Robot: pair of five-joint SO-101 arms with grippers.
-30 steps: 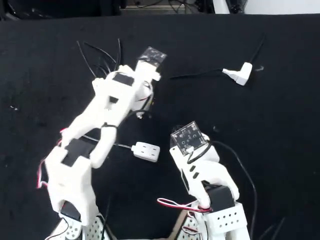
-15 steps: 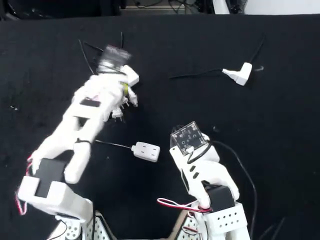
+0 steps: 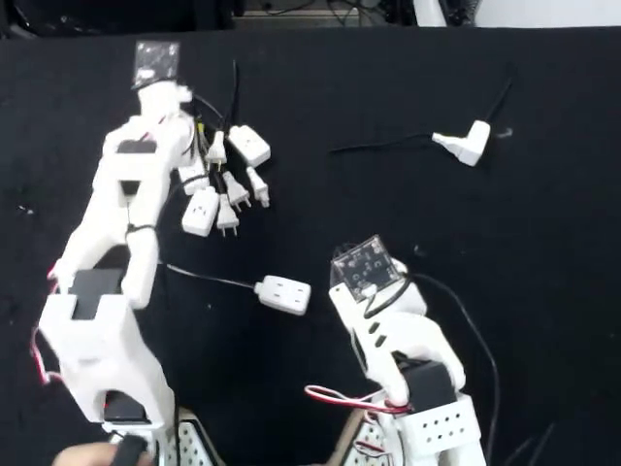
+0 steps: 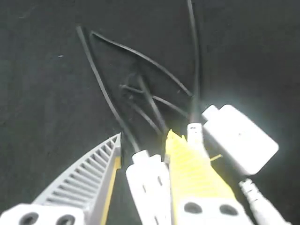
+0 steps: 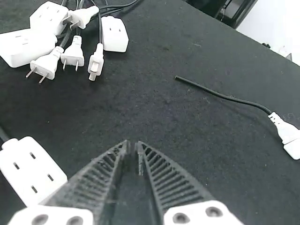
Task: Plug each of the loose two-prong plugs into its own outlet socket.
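**Left jaws spread around a socket, right jaws closed on nothing**

On the left side of the table (image 3: 543, 320), the left arm (image 3: 107, 223) is extended away from its base to a cluster of white plugs and sockets (image 3: 225, 180). The left gripper (image 4: 143, 136) has its jaws apart: a grey finger (image 4: 89, 183) on one side, a yellow finger (image 4: 192, 183) on the other. A small outlet socket (image 4: 147, 187) lies between them. It touches the yellow finger, with a thin dark gap on the grey side, so it is not clamped.

Just past the yellow finger sits a larger socket block (image 4: 239, 138), and black cords (image 4: 105, 93) fan away from the group. Several two-prong plugs (image 5: 73, 55) lie side by side in the cluster, prongs bare and none seated.

Nearer the middle, a lone outlet socket (image 3: 283, 294) rests on its cord, apart from the cluster and near the right arm (image 3: 398, 340). The right gripper (image 5: 131, 146) is closed over the black tabletop, its fingertips all but touching and holding nothing. Well off to the right lies a plug (image 3: 466, 143) joined to a socket, each with its cord.
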